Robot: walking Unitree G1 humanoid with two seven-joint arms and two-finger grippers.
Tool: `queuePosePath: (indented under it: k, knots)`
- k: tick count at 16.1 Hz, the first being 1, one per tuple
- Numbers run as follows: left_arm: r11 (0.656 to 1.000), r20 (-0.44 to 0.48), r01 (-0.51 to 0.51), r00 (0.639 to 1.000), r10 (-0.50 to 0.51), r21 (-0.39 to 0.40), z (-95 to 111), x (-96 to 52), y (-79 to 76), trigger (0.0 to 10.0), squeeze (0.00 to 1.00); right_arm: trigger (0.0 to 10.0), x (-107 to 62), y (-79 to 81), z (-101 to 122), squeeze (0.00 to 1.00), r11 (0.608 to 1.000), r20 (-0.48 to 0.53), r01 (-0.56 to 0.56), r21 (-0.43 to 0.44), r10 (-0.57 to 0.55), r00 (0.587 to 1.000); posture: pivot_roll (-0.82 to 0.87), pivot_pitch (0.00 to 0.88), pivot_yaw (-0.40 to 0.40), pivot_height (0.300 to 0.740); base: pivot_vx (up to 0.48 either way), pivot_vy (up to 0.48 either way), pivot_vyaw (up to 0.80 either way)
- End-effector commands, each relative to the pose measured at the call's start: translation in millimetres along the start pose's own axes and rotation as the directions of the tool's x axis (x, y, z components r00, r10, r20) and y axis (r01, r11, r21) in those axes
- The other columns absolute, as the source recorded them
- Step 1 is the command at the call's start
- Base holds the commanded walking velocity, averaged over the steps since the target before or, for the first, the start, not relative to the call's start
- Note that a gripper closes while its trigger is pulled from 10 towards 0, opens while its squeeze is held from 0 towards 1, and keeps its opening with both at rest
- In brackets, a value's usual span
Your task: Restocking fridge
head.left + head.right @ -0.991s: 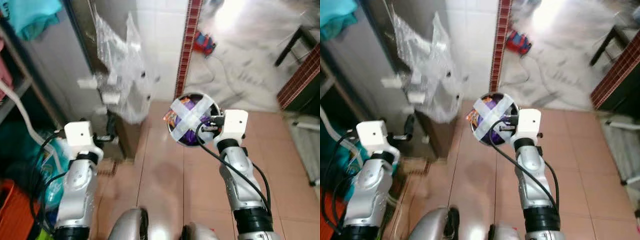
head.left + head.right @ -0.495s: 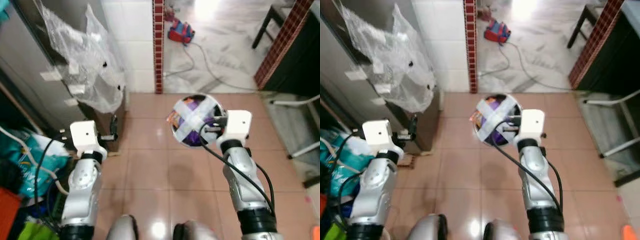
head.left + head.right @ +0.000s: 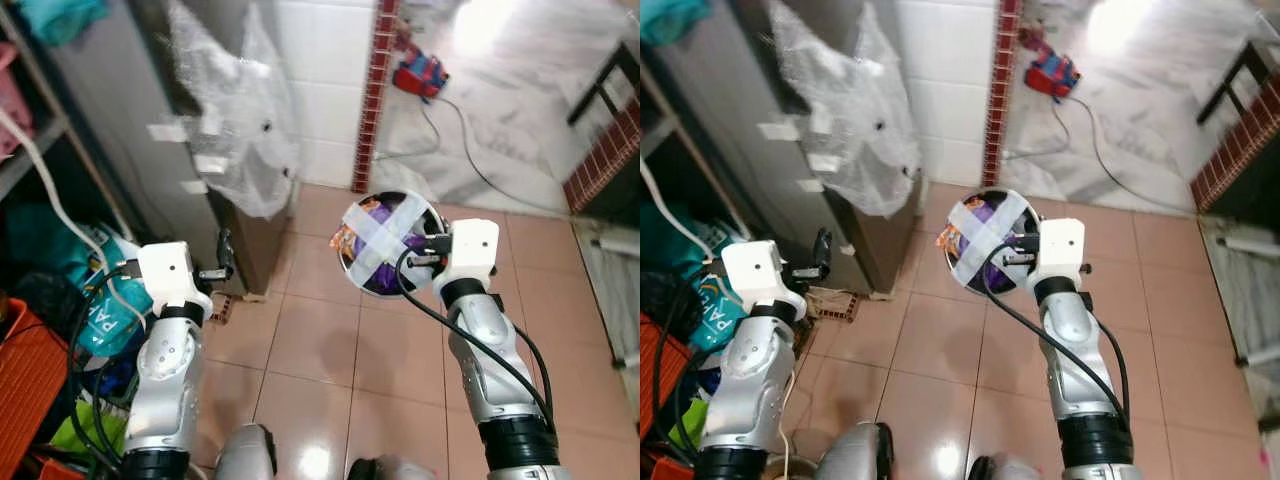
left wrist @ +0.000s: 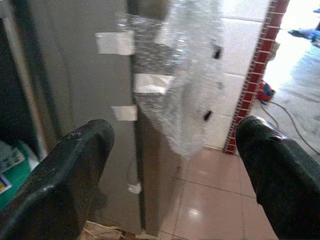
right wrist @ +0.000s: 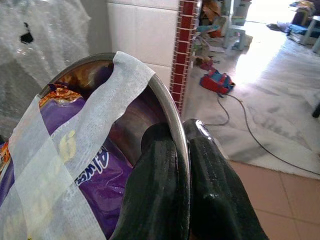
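**Holding a taped bowl beside the fridge**

Looking down from the head camera, the robot stands on a pink tiled floor [image 3: 330,340]. Its right gripper [image 3: 428,250] holds a metal bowl [image 3: 388,243] out in front of it, above the floor, with one finger inside the rim and one outside. Two strips of white tape [image 3: 378,236] cross over the bowl's mouth, and a purple snack packet [image 3: 385,262] shows under them. The left gripper [image 3: 222,262] is raised beside the lower corner of a grey fridge [image 3: 150,170], not touching it. A sheet of bubble wrap [image 3: 235,120] is taped to the fridge's side. A red brick column [image 3: 372,95] runs up the white tiled wall behind the bowl, and a red and blue object [image 3: 422,73] lies on the pale floor beyond, with a cable trailing from it. Bags and an orange crate [image 3: 30,390] sit on the robot's left.

In the left wrist view, the two black fingers [image 4: 65,185] stand wide apart with nothing between them; they point at the fridge [image 4: 75,125] and the bubble wrap [image 4: 185,85].

In the right wrist view, the fingers [image 5: 160,195] are pinched tight on the bowl's rim [image 5: 170,120]. The tape [image 5: 65,165] and the purple packet [image 5: 95,175] lie close before the camera.
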State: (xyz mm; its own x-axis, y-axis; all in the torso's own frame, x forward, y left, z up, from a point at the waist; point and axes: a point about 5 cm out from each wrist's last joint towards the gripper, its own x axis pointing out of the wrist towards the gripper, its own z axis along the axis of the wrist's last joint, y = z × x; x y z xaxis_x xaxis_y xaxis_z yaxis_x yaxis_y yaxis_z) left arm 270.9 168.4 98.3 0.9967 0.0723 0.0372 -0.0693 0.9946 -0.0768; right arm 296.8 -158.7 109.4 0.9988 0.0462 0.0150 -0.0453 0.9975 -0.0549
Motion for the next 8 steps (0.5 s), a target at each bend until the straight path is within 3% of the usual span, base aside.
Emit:
queuePosePath:
  k: [1, 6, 8]
  knots:
    - [1.000, -0.005, -0.006, 1.000, 0.006, 0.006, -1.4, 0.0, 1.1, 10.0, 0.00, 10.0, 2.5, 4.4, 12.3, 0.00, 1.000, 0.056, -0.022, 0.009, 0.022, 0.998, 0.03, 0.099, 0.017, 0.740, 0.300, 0.000, 0.41]
    - [1.000, -0.008, -0.004, 1.000, 0.004, 0.007, -2.6, 0.4, -0.1, 10.0, 0.00, 10.0, 2.8, 5.1, 13.5, 0.00, 1.000, 0.063, -0.029, 0.000, 0.029, 0.998, 0.03, 0.097, 0.016, 0.740, 0.302, 0.000, 0.56]
    - [1.000, -0.009, -0.005, 1.000, 0.005, 0.007, -2.9, 0.7, 0.2, 10.0, 0.00, 10.0, 2.7, 5.0, 13.6, 0.00, 1.000, 0.063, -0.030, -0.001, 0.030, 0.998, 0.02, 0.097, 0.018, 0.740, 0.296, 0.000, 0.00]
